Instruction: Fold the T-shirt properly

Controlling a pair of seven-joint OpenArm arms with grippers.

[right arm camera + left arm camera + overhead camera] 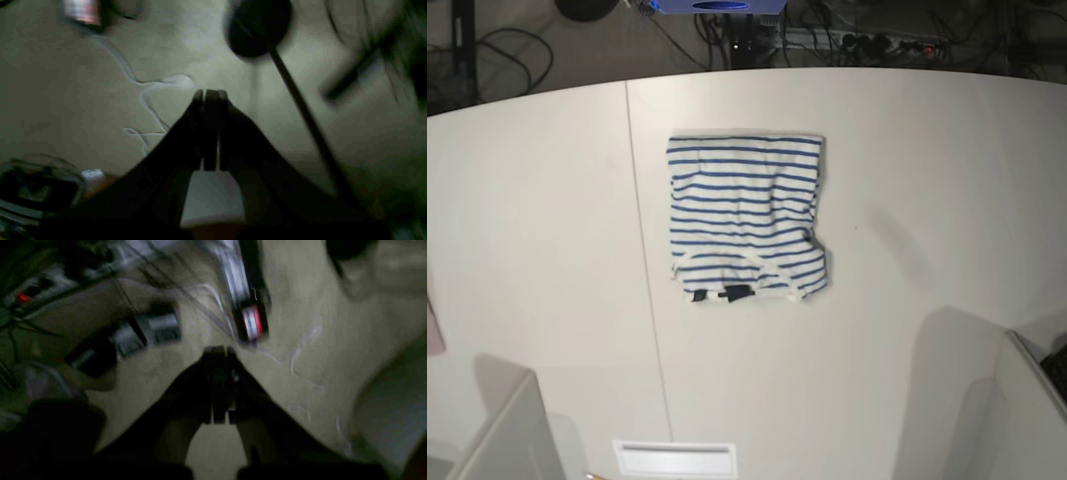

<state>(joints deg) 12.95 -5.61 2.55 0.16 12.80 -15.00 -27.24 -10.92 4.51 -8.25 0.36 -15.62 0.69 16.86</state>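
On table (927,180) centre, slightly toward 11 o'clock: T-shirt (745,215) lies folded in compact rectangle, dark label at 6 o'clock edge. No arm near it in base view. Left gripper (218,351) jaws together, empty. Right gripper (210,95) jaws together, empty, over floor.

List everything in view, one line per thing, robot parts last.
T-shirt: one, white with thin blue stripes, folded into a compact rectangle, lying on the table's middle, dark label showing at its near edge.
table: one, white, fills the base view.
cables: several, dark, on the floor beyond the table's far edge.
left gripper: one, dark, shut, empty, above the floor.
right gripper: one, dark, shut, empty, above the floor.
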